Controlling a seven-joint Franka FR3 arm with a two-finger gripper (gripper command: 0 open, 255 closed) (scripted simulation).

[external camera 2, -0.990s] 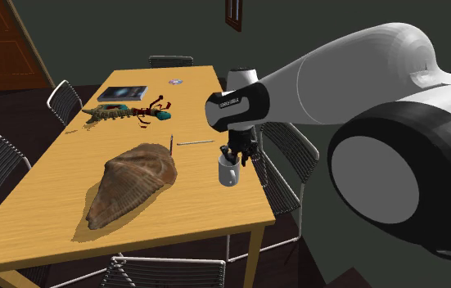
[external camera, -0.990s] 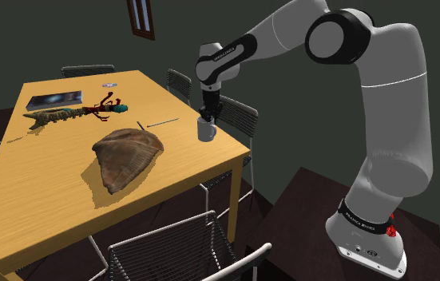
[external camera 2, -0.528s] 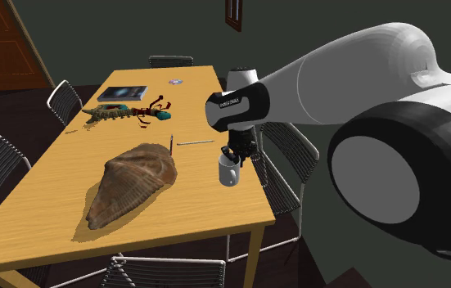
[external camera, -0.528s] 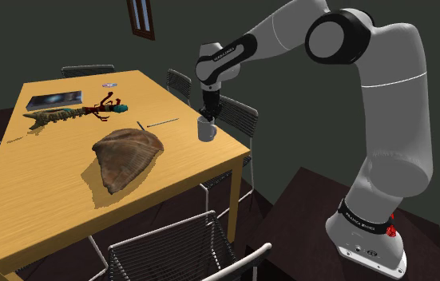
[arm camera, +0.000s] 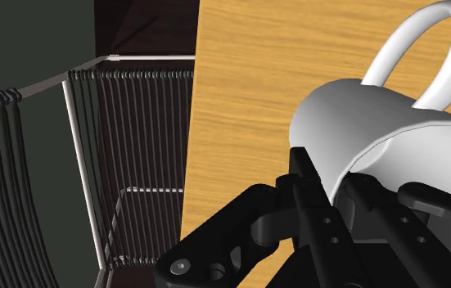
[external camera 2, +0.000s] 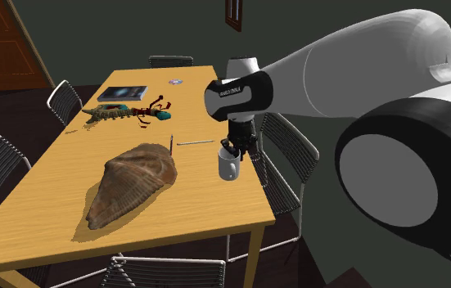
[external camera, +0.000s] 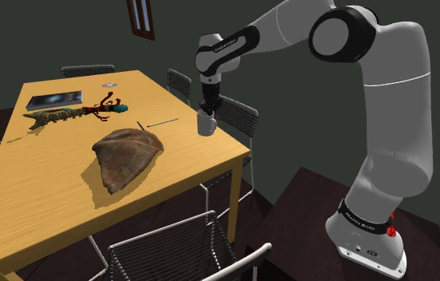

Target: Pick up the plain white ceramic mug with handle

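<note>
My pincer (external camera 2: 231, 151) is clamped on the rim of the white mug (external camera 2: 228, 167), near the tabletop (external camera 2: 51, 204) edge. The grab looks done. I think the mug is barely up, so more lifting is left.

White mug (external camera 2: 228, 168), black end effector (external camera 2: 232, 150), tan wood-grain table (external camera 2: 60, 168) — and a ribbed brown shell (external camera 2: 133, 184).

The fingers (arm camera: 317, 209) hid part of the mug's (arm camera: 379, 123) rim, and its handle was cut off. A speck (external camera: 109, 84) by the tabletop's (external camera: 50, 184) far edge was too small to name.
</note>
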